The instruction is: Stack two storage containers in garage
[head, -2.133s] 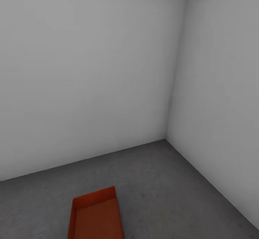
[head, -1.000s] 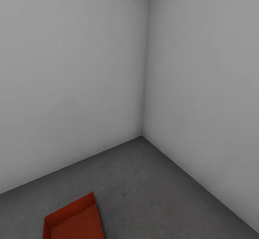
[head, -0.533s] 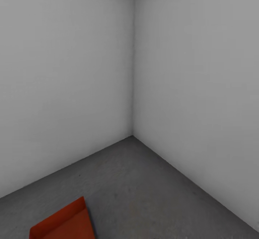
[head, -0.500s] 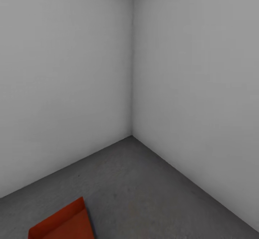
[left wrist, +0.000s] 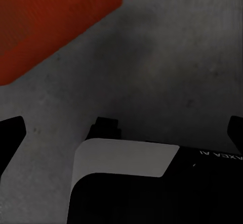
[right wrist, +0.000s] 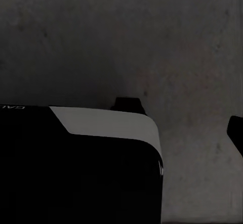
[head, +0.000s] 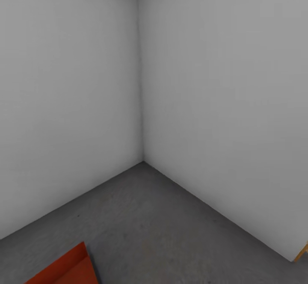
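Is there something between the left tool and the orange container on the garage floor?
Nothing visible. In the left wrist view only bare grey floor lies between the left tool and the storage container. The container sits on the floor, apart from the tool.

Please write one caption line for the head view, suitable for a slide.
Garage corner: an orange-red storage container rests on the grey concrete floor at the lower left, below two plain white walls.

Orange-red container (head: 64, 269) — grey speckled floor (head: 149, 224), white walls (head: 68, 83).
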Tool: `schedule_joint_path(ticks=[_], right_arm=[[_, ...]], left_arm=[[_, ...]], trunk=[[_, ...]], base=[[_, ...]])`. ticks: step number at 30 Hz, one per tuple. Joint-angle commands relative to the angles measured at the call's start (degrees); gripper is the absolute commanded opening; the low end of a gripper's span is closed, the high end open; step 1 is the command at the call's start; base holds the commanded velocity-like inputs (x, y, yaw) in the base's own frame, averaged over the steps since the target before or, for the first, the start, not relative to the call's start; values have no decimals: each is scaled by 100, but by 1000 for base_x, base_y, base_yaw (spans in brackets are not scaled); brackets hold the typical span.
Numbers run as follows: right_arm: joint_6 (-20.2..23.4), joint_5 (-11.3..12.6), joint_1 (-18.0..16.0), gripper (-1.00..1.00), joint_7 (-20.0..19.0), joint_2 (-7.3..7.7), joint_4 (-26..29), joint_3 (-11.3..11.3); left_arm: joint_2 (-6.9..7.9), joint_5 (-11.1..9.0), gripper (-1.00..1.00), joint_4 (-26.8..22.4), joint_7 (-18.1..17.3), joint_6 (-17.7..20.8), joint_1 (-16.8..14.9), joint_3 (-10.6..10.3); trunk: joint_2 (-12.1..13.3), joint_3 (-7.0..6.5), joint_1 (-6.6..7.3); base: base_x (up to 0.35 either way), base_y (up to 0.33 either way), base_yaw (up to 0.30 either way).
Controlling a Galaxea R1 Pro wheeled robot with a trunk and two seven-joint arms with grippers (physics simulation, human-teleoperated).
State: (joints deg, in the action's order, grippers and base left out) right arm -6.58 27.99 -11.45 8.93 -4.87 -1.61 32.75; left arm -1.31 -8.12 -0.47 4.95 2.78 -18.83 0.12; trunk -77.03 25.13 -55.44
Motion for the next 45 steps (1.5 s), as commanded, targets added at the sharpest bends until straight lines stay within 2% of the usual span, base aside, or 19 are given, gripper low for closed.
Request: schedule_joint_path(ticks=[1,14,18,20,21,23,26,33,38,45], right_arm=[[-28,53,-7,100,4,-5,-17,48],[-27,58,-8,100,5,27,-23,48],[-28,58,-7,100,4,30,-23,48],[-28,58,-7,100,4,30,-23,48],[-29,58,-7,100,4,34,-24,48],[-33,58,-9,100,4,37,-24,48],[-29,58,-8,100,4,39,-24,48],[-34,58,-7,100,4,46,-24,48],[-36,63,-7,100,4,105,-24,48],[-43,87,-7,100,4,123,-24,48]], left_arm=[[-1,-49,100,-5,15,21,-1,-3],[-37,-94,100,-22,-15,2,-4,11],[-26,-122,100,21,-81,-329,13,12],[-15,-129,100,27,-206,-456,98,13],[3,-135,100,28,-421,-520,224,14],[70,-141,100,29,-739,-548,347,14],[197,-145,100,37,-1001,-543,557,14],[259,-138,100,34,-1074,-538,784,13],[269,-123,100,30,-1082,-440,807,6],[265,-54,100,23,-1077,-493,811,-23]], trunk=[[-3,6,0],[-3,6,0],[-3,6,0],[-3,6,0],[-3,6,0],[-3,6,0],[-3,6,0],[-3,6,0],[-3,6,0],[-3,6,0]], base=[[0,0,-242],[0,0,-242],[0,0,-242],[0,0,-242],[0,0,-242],[0,0,-242],[0,0,-242],[0,0,-242],[0,0,-242],[0,0,-247]])
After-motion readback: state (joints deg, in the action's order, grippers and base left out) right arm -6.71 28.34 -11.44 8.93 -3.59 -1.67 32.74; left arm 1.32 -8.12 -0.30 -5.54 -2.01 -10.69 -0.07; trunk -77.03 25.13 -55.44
